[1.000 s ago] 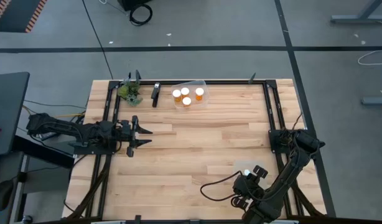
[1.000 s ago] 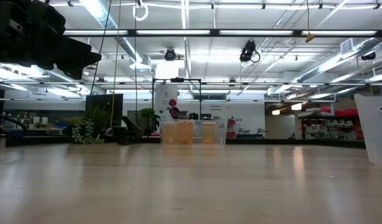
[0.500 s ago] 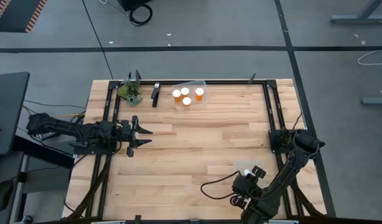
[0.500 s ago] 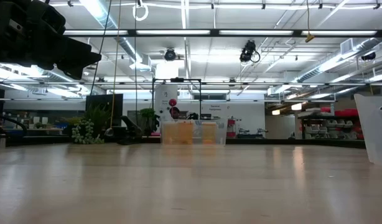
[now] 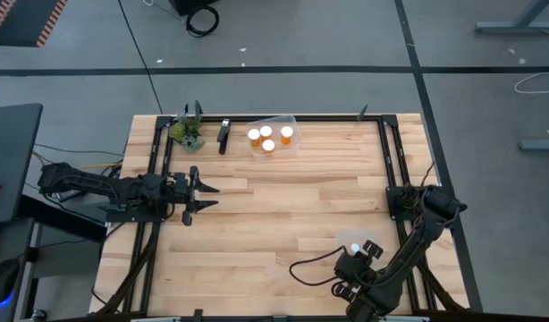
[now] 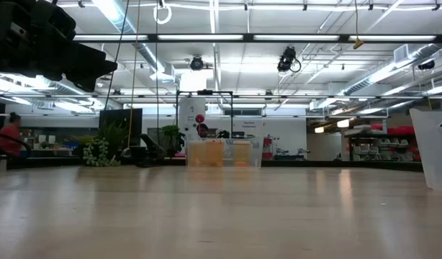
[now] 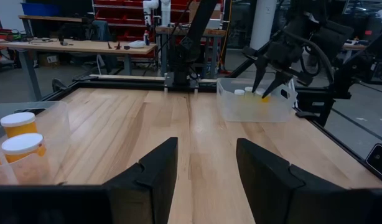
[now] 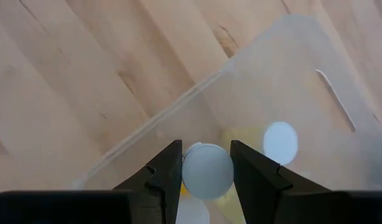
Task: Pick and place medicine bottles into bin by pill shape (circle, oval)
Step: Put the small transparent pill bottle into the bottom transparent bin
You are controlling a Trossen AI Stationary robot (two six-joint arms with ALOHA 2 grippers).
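- Pale wood planks make up the table [image 5: 283, 206], framed by dark rails, seen from straight above.
- At the near right corner, the right gripper [image 8: 206, 167] hangs over a clear plastic bin [image 8: 303, 93]. Its two dark fingers are closed on the sides of a small orange bottle [image 8: 207, 171], gripping just below the white cap. The bottle is over the bin, not yet set down.
- Two more white caps show on the bin floor just beside the held bottle. Others may lie under the gripper; I cannot tell how many.
- At the middle of the far edge sits a second clear bin [image 5: 273, 136]. It holds four orange bottles [image 5: 267, 144] with white caps, standing upright and close together.
- The left gripper [image 7: 200, 168] waits over the left side of the table, fingers spread apart and holding nothing.
- My judgement on handling: the small bottle looks light and rigid, with a smooth plastic body that could slip. Holding it across the body just under the cap seems safest. Dropped from a height, it might bounce or tip.
- A small green plant [image 5: 187, 132] and a dark object [image 5: 223, 134] sit at the far left of the table.
- A person [image 6: 10, 135] is visible far off in the room behind the table.
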